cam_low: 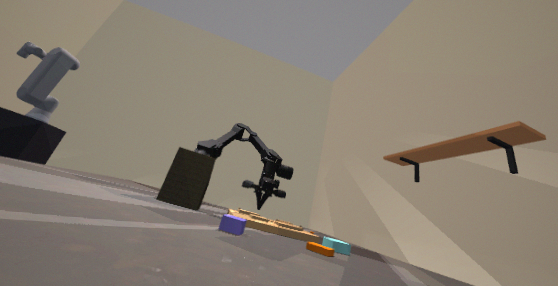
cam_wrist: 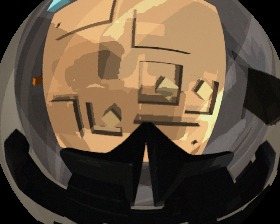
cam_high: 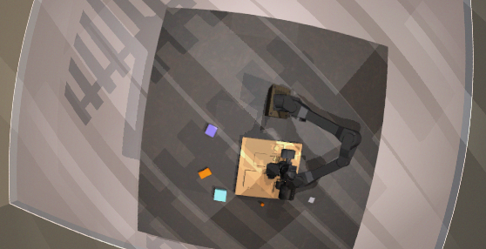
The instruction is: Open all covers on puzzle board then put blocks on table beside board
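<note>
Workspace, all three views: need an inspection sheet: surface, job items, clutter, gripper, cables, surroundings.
Surface: dark grey mottled mat, striped by shadows.
Job items: tan wooden puzzle board under the arm; blocks inside not distinguishable.
Clutter: purple block, flat orange block and light-blue block beside the board; their role unclear.
Gripper: black parallel-jaw gripper shut, empty, above the board.
Cables: nothing seen.
Surroundings: brown wall shelf, grey robot arm.

Blocks (cam_high: 211, 131) (cam_low: 232, 224): table, beside board (cam_high: 250, 185) (cam_low: 280, 227) (cam_wrist: 126, 30) | hand (cam_high: 279, 171) (cam_low: 259, 207) (cam_wrist: 147, 125): apparently above board
</note>
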Robot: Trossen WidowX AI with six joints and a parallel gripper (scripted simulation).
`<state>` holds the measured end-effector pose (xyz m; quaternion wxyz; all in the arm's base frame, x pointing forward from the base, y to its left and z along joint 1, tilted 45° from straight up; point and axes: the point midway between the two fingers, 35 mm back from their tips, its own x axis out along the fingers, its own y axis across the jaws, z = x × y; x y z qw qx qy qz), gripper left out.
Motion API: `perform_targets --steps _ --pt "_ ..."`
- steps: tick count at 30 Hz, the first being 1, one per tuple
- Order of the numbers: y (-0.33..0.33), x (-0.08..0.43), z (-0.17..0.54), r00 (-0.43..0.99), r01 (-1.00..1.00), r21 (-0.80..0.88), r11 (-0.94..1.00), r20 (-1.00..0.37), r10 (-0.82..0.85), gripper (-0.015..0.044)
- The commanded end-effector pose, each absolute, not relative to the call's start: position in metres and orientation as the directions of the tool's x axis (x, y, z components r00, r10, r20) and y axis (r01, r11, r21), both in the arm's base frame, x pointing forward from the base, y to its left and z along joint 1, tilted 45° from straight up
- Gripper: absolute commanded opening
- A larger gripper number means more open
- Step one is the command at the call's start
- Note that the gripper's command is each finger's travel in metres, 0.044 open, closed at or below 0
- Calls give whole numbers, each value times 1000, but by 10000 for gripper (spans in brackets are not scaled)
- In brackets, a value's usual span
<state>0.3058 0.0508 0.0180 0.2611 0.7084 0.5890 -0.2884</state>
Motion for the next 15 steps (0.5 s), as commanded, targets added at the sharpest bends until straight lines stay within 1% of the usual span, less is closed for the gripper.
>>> perform_targets --steps 1,15 --pt "48 306 23 144 985 38 -166 -714 685 0" --pt "37 305 29 140 988 51 -148 -717 683 0"
